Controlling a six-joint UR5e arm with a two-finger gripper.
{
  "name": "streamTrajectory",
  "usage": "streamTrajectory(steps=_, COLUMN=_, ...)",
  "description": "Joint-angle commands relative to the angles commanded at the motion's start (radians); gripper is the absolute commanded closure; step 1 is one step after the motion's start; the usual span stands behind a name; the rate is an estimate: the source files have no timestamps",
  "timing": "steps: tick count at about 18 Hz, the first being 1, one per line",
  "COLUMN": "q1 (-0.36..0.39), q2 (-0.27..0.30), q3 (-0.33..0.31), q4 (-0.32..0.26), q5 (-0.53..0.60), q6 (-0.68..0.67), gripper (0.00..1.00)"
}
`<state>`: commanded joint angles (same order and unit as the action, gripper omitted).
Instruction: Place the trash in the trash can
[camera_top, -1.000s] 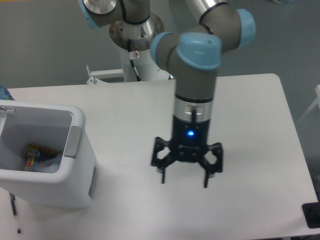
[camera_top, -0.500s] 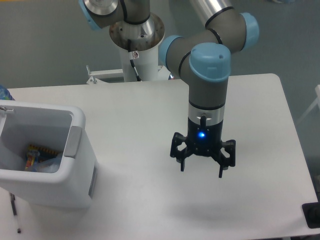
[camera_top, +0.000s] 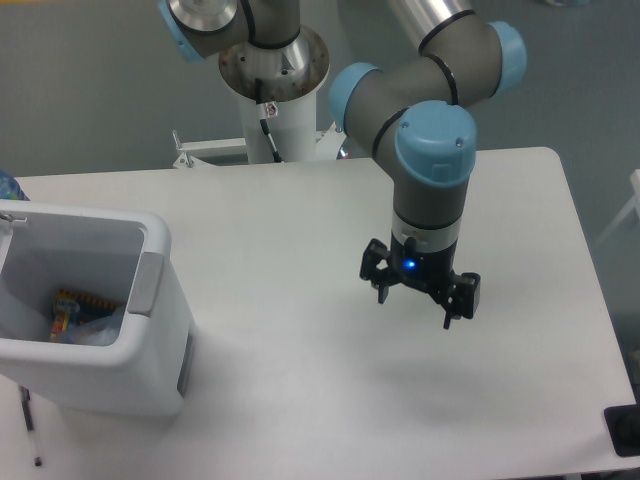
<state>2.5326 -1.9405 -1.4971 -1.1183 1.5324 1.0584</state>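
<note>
Above the white table (camera_top: 280, 400), right of centre, my gripper (camera_top: 416, 311) hangs with its fingers spread and nothing between them. Well to its left, the trash can (camera_top: 150, 330) holds the trash (camera_top: 82, 312), a colourful heap at its bottom.

Silver-grey arm (camera_top: 432, 215), light-blue joint caps, black gripper (camera_top: 415, 311), blue status light.
</note>
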Motion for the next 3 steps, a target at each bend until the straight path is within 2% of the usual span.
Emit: streamTrajectory(steps=3, q1=0.0, q2=0.005, q3=-0.023, q4=0.006, q5=0.002, q6=0.0, gripper=0.0)
